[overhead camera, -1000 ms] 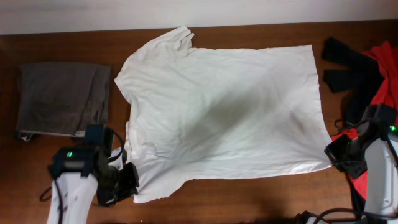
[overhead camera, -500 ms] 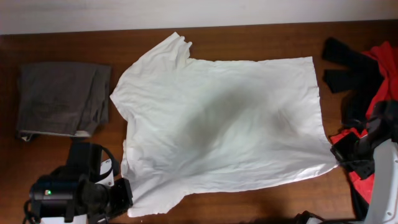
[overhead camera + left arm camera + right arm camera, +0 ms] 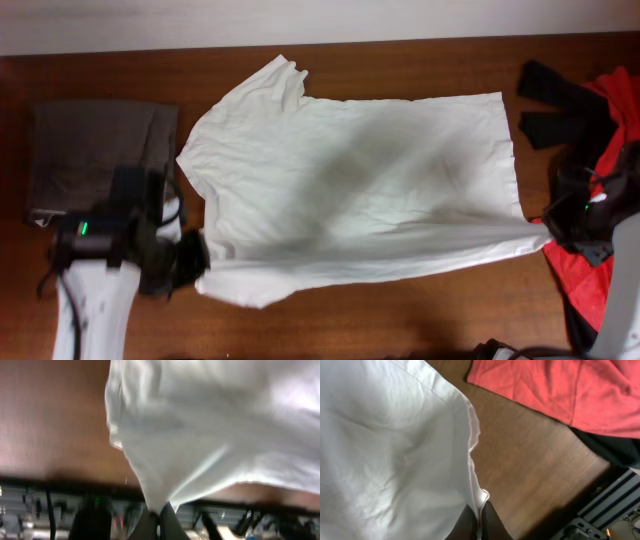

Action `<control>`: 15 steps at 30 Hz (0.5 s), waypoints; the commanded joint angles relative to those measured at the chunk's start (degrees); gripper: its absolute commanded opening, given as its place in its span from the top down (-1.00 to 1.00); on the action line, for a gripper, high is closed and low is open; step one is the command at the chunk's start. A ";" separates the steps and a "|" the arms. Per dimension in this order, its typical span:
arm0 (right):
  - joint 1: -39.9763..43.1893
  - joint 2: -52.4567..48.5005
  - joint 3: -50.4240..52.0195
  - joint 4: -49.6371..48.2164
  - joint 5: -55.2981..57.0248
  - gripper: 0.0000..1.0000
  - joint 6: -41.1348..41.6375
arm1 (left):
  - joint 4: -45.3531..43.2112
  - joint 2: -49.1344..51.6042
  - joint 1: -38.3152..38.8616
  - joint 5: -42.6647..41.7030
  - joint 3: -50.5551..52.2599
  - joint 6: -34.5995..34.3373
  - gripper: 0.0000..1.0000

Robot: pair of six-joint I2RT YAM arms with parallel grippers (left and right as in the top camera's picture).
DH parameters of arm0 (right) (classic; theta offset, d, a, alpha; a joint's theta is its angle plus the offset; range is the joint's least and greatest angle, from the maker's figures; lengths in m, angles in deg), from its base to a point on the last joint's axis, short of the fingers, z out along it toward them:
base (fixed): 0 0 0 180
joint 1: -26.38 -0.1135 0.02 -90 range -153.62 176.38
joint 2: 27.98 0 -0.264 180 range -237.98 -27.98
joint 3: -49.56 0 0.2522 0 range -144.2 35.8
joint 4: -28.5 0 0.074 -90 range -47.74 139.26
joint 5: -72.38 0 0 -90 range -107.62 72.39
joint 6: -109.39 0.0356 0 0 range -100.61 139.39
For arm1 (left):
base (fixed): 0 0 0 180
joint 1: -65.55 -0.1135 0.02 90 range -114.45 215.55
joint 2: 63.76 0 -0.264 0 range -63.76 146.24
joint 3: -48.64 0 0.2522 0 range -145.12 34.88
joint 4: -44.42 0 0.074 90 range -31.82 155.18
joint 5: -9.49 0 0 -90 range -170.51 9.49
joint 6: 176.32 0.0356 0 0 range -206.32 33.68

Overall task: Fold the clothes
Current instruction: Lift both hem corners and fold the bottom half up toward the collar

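White T-shirt (image 3: 360,190): spread across the middle of the tabletop (image 3: 400,320), hem toward the right edge, one sleeve toward the far edge.
Left gripper (image 3: 195,262): pinched tight on the shirt's near-left corner.
Right gripper (image 3: 548,235): pinched tight on the near hem corner.
Grey-brown trousers (image 3: 90,150): folded, by the left edge.
Red garment (image 3: 620,95) and black garment (image 3: 560,110): heaped at the right edge.

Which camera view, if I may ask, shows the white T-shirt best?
Overhead: the whole white T-shirt shows. Left wrist sees only one pinched edge; right wrist, one pinched corner.
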State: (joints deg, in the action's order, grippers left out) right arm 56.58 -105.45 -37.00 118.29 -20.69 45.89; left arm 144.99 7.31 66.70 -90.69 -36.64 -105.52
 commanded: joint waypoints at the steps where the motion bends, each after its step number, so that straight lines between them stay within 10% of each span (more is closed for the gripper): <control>1: -0.92 -4.09 -4.44 -0.39 -1.07 0.92 -0.55 | -3.52 4.66 0.17 1.20 -4.63 1.55 0.99; 15: -8.92 -20.20 -10.47 -9.90 -0.96 0.92 -0.52 | -24.50 19.04 1.73 1.14 -10.88 2.82 1.00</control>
State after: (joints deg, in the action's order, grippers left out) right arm 48.71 -123.29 -46.39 109.81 -21.78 45.69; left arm 122.30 24.38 67.55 -90.10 -46.48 -104.07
